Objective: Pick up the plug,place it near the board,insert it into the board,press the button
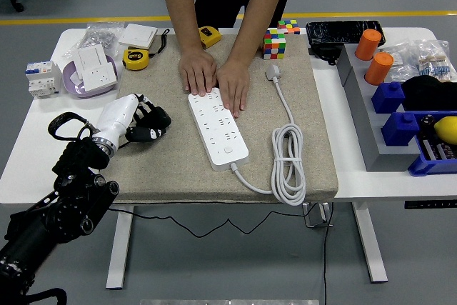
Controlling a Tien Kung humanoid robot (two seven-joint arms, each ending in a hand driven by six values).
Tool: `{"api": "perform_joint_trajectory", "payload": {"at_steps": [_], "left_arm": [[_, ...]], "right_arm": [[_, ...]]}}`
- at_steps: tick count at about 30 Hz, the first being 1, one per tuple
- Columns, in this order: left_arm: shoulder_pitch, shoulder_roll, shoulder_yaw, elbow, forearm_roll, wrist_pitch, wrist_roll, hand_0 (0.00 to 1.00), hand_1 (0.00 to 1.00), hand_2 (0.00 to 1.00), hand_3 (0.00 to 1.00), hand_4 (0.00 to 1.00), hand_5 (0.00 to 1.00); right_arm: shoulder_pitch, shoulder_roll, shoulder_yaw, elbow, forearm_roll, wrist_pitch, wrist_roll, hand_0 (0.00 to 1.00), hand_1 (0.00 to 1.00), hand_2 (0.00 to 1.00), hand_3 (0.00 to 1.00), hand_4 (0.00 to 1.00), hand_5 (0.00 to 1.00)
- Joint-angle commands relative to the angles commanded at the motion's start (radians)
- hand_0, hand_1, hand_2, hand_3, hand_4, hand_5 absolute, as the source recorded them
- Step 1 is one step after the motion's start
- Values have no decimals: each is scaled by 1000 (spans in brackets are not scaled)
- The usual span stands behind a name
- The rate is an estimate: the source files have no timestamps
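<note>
Tabletop (43, 144) in white, standing on a grey floor crossed by a yellow line behind it; a beige felt mat (178, 155) covers its middle. On the mat lies a white power strip (218, 128), set diagonally, its button end toward the near edge. Its white cable (289, 166) loops in a coil at the mat's right side and runs up to the white plug (273, 72), which lies free on the mat near the far right corner, well apart from the strip's sockets. A person stands at the far side; both of the person's hands (214, 80) rest flat, palms down, on and beside the far end of the strip. The robot's left hand (143, 123), white-cased with black fingers, hovers low over the mat's left edge, fingers loosely curled and holding nothing, apart from the strip. The right arm does not appear.

At the mat's far edge: a multicoloured puzzle cube (275, 42), two yellow tape measures (136, 58); left of the mat, a white wall socket on a lilac dish (89, 76), a circuit breaker (41, 78) and bagged parts. At the right: a grey tray (364, 119), two orange cylinders (374, 55), blue bins (400, 108) and a yellow item, partly cut off by the frame edge
</note>
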Motion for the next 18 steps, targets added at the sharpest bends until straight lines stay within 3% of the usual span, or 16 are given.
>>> {"api": "perform_joint_trajectory", "payload": {"at_steps": [18], "left_arm": [[1,27,47,-46,-41,-10,4,322,230,235,365,545,84]], "right_arm": [[-1,-2,-7,0,6,0,0,949,901,861,887,998,981]]}}
